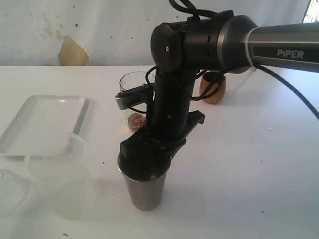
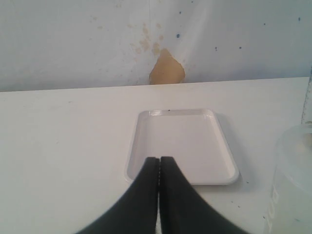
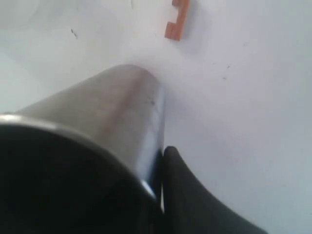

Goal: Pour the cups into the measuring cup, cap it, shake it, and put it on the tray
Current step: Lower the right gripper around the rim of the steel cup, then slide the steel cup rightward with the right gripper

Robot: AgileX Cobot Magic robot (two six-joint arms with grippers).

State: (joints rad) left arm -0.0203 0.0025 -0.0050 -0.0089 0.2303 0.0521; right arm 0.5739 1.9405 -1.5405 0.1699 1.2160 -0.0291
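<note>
Steel cup (image 1: 144, 191) stands upright, front-centre of surface (image 1: 239, 164); R pincer (image 1: 144, 162) clamped on its rim (outer finger flat vs wall). Measuring cup (image 1: 130, 82) behind arm, wooden cup (image 1: 213, 92) back right, tray (image 2: 180, 141) left. L pincer (image 2: 159, 163) closed, empty.

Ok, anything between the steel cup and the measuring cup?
A small copper-orange piece. The right pincer grips the steel cup by its rim; the measuring cup stands behind it, though the arm hides part of the gap.
</note>
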